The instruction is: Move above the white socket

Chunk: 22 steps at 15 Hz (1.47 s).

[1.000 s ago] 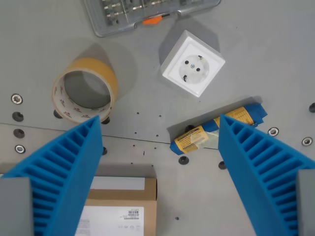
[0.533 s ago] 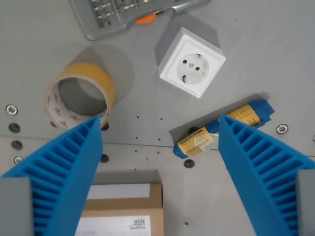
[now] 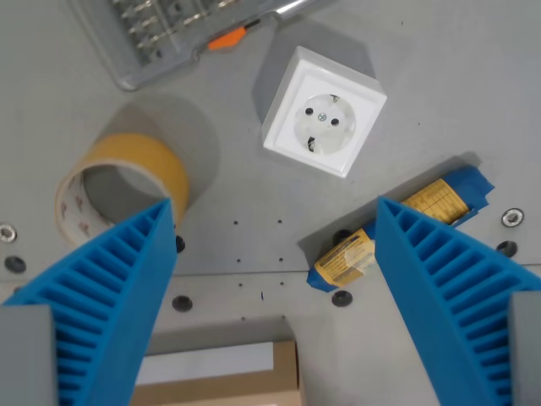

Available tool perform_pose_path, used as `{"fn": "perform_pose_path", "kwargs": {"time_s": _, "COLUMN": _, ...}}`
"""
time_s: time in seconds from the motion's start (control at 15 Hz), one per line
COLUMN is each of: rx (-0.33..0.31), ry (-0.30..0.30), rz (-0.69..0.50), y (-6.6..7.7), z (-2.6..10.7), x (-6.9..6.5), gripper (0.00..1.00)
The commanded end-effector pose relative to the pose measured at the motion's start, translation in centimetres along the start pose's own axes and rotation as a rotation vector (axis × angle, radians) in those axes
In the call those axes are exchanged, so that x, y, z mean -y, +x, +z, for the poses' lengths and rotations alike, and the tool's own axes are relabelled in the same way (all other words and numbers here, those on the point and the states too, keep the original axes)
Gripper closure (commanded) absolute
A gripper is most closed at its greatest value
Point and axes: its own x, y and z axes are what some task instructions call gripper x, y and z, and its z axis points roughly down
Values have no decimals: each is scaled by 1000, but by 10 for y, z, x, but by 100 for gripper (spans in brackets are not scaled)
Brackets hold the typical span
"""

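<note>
The white socket (image 3: 323, 112) is a square box with a round two-pin face, lying on the grey table in the upper middle of the wrist view. My gripper (image 3: 275, 207) is open, its two blue ribbed fingers (image 3: 110, 296) reaching up from the bottom corners with nothing between them. The socket sits beyond the fingertips, slightly toward the wrist view's right of the midline.
A roll of tan tape (image 3: 118, 182) lies at the wrist view's left, partly behind the left finger. A clear bit case (image 3: 169, 34) with an orange latch sits at the top. A yellow and blue packet (image 3: 397, 228) lies right. A cardboard box (image 3: 220, 381) shows at the bottom.
The camera has moved: the whole scene has shifted and grown, with the socket larger and nearer the centre, the tape sliding left and the box sinking toward the bottom edge.
</note>
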Motion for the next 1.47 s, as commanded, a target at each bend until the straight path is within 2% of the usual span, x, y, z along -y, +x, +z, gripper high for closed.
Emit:
{"fn": "perform_pose_path", "kwargs": {"time_s": 0.07, "rx": -88, "ry": -9, "rz": 216, "y": -3, "z": 17, "x": -7, "gripper": 0}}
{"fn": "perform_pose_path", "kwargs": {"time_s": 0.53, "rx": -92, "ry": 0, "rz": 331, "y": -4, "z": 52, "x": -17, "gripper": 0}}
{"fn": "perform_pose_path", "kwargs": {"time_s": 1.13, "rx": -94, "ry": 18, "rz": 407, "y": -5, "z": 97, "x": -29, "gripper": 0}}
{"fn": "perform_pose_path", "kwargs": {"time_s": 1.47, "rx": -93, "ry": 28, "rz": 424, "y": -5, "z": 114, "x": -32, "gripper": 0}}
